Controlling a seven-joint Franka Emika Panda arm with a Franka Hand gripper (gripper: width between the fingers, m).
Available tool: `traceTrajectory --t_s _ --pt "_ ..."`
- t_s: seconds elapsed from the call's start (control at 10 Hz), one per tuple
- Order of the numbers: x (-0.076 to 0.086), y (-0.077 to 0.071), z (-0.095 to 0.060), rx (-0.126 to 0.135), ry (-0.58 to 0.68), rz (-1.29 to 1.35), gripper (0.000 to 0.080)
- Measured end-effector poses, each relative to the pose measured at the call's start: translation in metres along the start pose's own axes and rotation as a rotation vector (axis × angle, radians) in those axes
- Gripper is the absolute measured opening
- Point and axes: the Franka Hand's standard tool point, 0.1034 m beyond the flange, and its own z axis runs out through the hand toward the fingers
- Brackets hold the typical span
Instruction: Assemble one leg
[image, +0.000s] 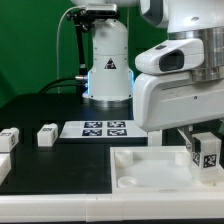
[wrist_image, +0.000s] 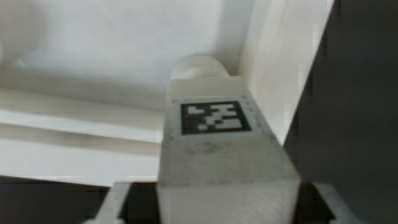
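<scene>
My gripper (image: 204, 143) is shut on a leg (image: 207, 153), a small white post with a black-and-white tag on its face. It holds the leg upright over the right end of the large white tray-like piece (image: 150, 170), at the exterior view's right. In the wrist view the leg (wrist_image: 221, 150) fills the middle between my fingers (wrist_image: 128, 203). Its far tip is at a recessed corner of the tray-like piece (wrist_image: 89, 90); I cannot tell whether it touches. My gripper (wrist_image: 222, 205) grips the leg's near end.
Two more legs (image: 46, 134) (image: 8, 139) lie on the black table at the exterior view's left. Another white part (image: 3, 172) shows at the left edge. The marker board (image: 105, 128) lies behind the tray-like piece, before the arm's base (image: 108, 70).
</scene>
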Motion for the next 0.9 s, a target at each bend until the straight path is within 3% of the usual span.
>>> traceTrajectory --t_s 0.4,0.9 --pt "0.0 0.008 0.001 0.02 0.023 0.469 0.0297" --pt "-0.001 0.011 0.001 0.008 0.029 1.175 0.0297"
